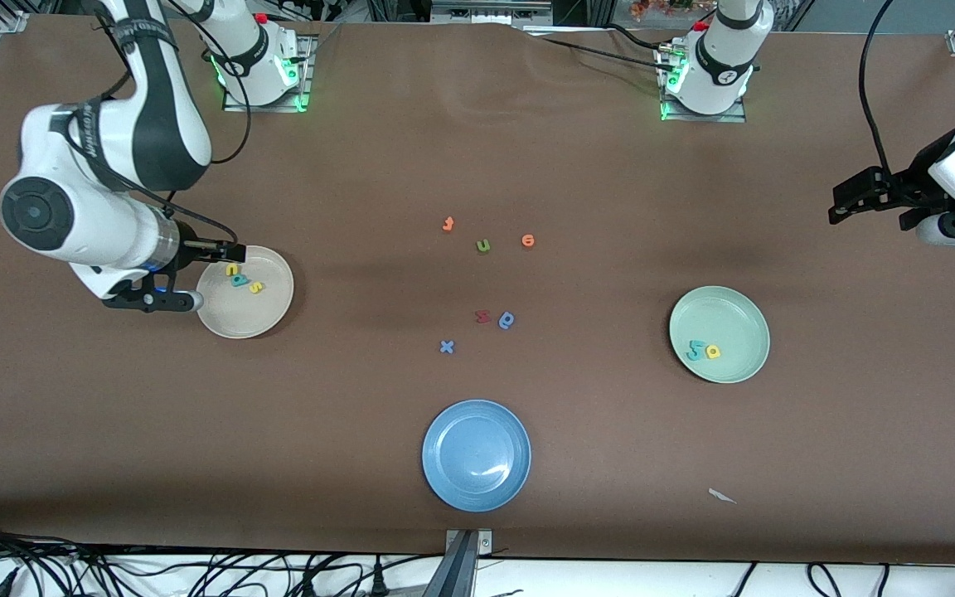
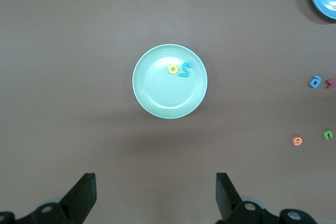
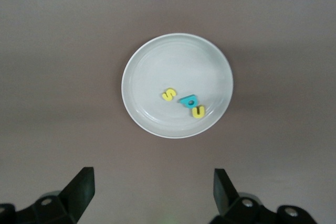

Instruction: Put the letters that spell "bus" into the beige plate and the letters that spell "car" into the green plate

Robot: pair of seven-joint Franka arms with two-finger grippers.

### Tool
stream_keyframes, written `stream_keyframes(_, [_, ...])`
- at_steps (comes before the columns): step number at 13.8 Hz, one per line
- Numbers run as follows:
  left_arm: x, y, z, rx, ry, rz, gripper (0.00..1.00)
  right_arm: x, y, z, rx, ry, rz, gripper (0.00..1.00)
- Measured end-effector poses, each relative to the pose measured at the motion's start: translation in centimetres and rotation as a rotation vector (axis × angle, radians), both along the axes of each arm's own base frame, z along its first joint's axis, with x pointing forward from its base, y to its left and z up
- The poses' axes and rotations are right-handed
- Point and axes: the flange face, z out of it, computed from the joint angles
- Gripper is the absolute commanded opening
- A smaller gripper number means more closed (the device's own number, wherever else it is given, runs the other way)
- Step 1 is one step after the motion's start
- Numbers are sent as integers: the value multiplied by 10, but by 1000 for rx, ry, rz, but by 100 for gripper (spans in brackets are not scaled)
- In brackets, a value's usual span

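Note:
The beige plate (image 1: 272,308) (image 3: 157,77) lies toward the right arm's end of the table. In it are the yellow "u" (image 1: 232,269) (image 3: 198,112), the teal "b" (image 1: 237,280) (image 3: 188,100) and the yellow "s" (image 1: 255,288) (image 3: 168,94). My right gripper (image 1: 219,276) (image 3: 154,177) hangs open and empty over the plate's rim. The green plate (image 1: 736,313) (image 2: 157,95) holds the yellow "a" (image 1: 713,351) (image 2: 173,69). Teal foam (image 1: 695,350) (image 2: 185,68) touches that "a"; I cannot tell "c" from "r" in it. My left gripper (image 1: 834,206) (image 2: 155,182) waits open and empty over the left arm's end of the table.
A blue plate (image 1: 476,455) lies nearest the front camera. Loose letters lie mid-table: an orange one (image 1: 448,224), a green "u" (image 1: 483,245), an orange "e" (image 1: 528,240), a red one (image 1: 482,316), a blue one (image 1: 507,320) and a blue "x" (image 1: 446,347). A white scrap (image 1: 722,496) lies toward the front edge.

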Motion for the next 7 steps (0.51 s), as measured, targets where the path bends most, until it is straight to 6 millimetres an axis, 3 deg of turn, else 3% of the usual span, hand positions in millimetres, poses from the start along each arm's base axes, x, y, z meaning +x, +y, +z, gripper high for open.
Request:
stream_keyframes(4, [0, 0, 0, 0, -1, 0, 100, -17, -42, 76, 26, -45, -33, 100])
stream_keyframes(7, [0, 0, 1, 0, -1, 0, 100, -45, -47, 133, 31, -31, -35, 100])
